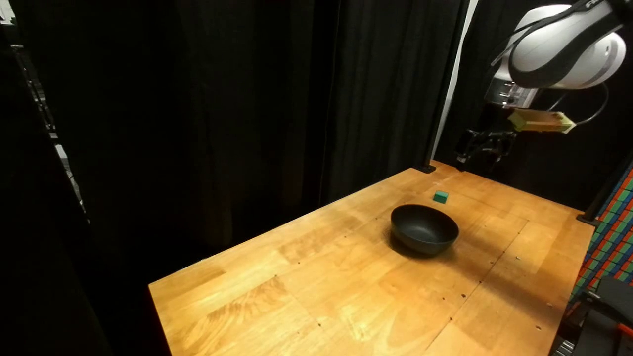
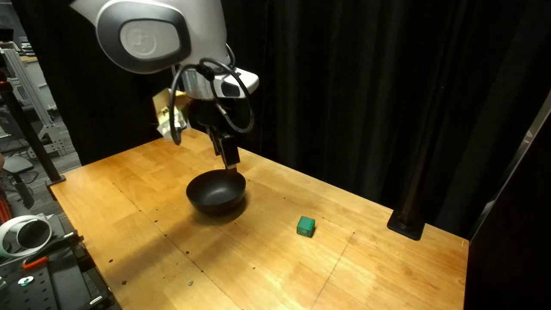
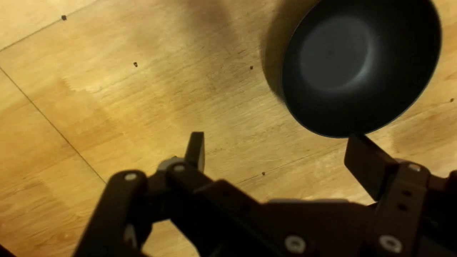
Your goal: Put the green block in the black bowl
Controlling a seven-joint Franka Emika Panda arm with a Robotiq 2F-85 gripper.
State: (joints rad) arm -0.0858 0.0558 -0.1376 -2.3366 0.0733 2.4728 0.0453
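The small green block (image 1: 441, 197) (image 2: 306, 226) rests on the wooden table in both exterior views, apart from the bowl. It does not show clearly in the wrist view. The black bowl (image 1: 425, 230) (image 2: 216, 191) stands upright on the table, and no object shows inside it. In the wrist view the bowl (image 3: 357, 71) is at the upper right, cut off by the top edge. My gripper (image 3: 276, 142) is open, with only bare table seen between its fingers. The right fingertip overlaps the bowl's rim in that picture. In the exterior views the gripper (image 1: 477, 159) (image 2: 224, 159) hangs above the table.
The wooden table (image 1: 321, 277) (image 2: 267, 267) has dark poles on foot plates (image 1: 424, 169) (image 2: 406, 226) at its edges. Black curtains (image 1: 247, 123) hang along the sides. A dark cart (image 2: 60, 275) with a white ring-shaped part (image 2: 10, 234) stands beside the table.
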